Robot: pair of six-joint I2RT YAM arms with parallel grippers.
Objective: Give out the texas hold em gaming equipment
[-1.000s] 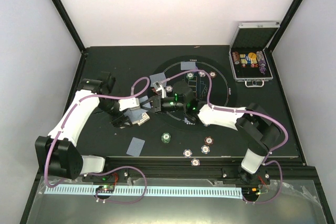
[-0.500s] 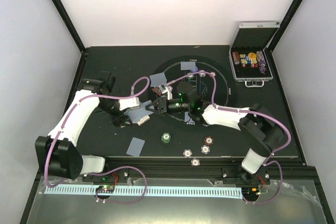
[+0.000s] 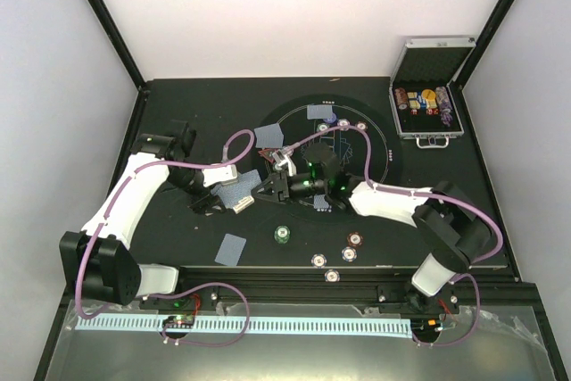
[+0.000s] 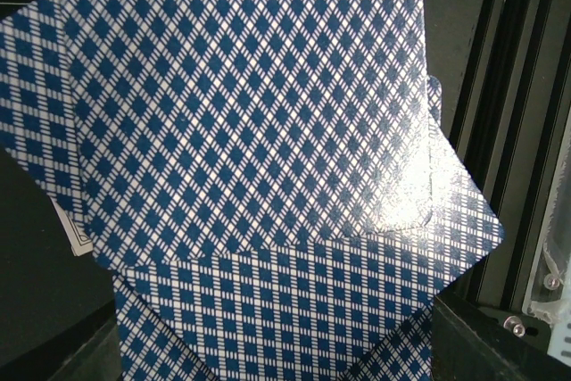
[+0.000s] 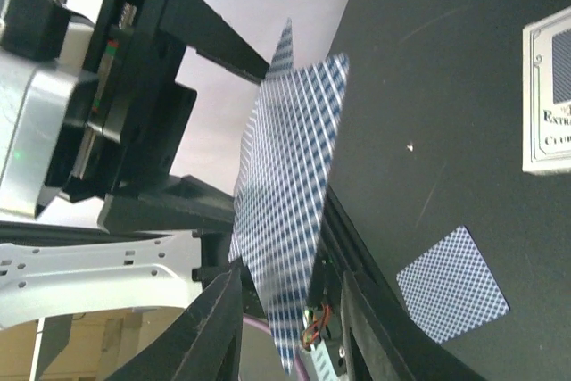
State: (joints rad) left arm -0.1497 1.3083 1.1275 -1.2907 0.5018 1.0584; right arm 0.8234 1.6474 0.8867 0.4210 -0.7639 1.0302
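Note:
My left gripper (image 3: 225, 199) is shut on a fan of blue-checked playing cards (image 3: 239, 195), held upright above the black mat. These cards fill the left wrist view (image 4: 250, 131) and hide its fingers. My right gripper (image 3: 265, 190) is open. In the right wrist view its fingers (image 5: 219, 318) stand on either side of the fan's edge (image 5: 290, 194), and I cannot tell whether they touch it. Single cards lie at the near left (image 3: 232, 248), also seen in the right wrist view (image 5: 453, 285), and on the ring (image 3: 269, 136) (image 3: 319, 112). A green chip (image 3: 283, 235) lies near the middle.
Several chips lie near the front edge (image 3: 355, 239) (image 3: 318, 260) (image 3: 332, 276), and a few more at the ring's far side (image 3: 360, 126). A white card box (image 5: 546, 104) lies on the mat. The open silver case (image 3: 428, 100) with chip rolls stands at the back right.
My right gripper has moved a little toward the near edge, away from the fan, and its fingers now stand on either side of the cards. The left arm has hardly moved.

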